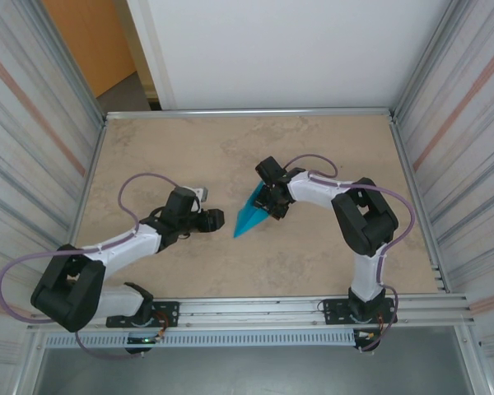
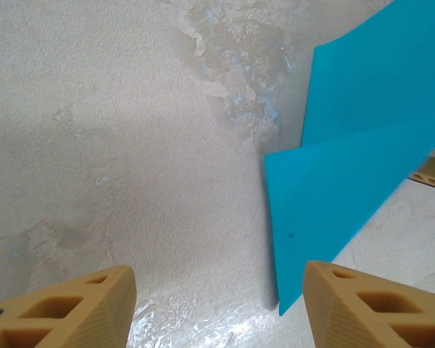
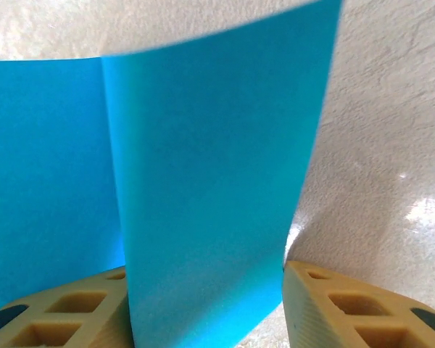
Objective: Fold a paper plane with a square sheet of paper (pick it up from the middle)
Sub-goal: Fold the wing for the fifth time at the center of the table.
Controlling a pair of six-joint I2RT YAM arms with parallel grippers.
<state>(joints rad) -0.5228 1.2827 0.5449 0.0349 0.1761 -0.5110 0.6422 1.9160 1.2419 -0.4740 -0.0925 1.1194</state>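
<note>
Teal paper (image 1: 251, 216) mid-surface (image 1: 148, 148), folded to a point. Right pincer (image 3: 203, 290) straddles its wide end, paper between the fingers; gripping or not, can't tell. Left pincer (image 2: 217, 290) gapes empty, just beside the tip.

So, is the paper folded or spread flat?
Folded: the teal paper tapers to a point, with two overlapping layers in the left wrist view.

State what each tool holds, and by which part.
Left tool: nothing, jaws open. Right tool straddles the paper at its wide end; whether it grips cannot be told.
</note>
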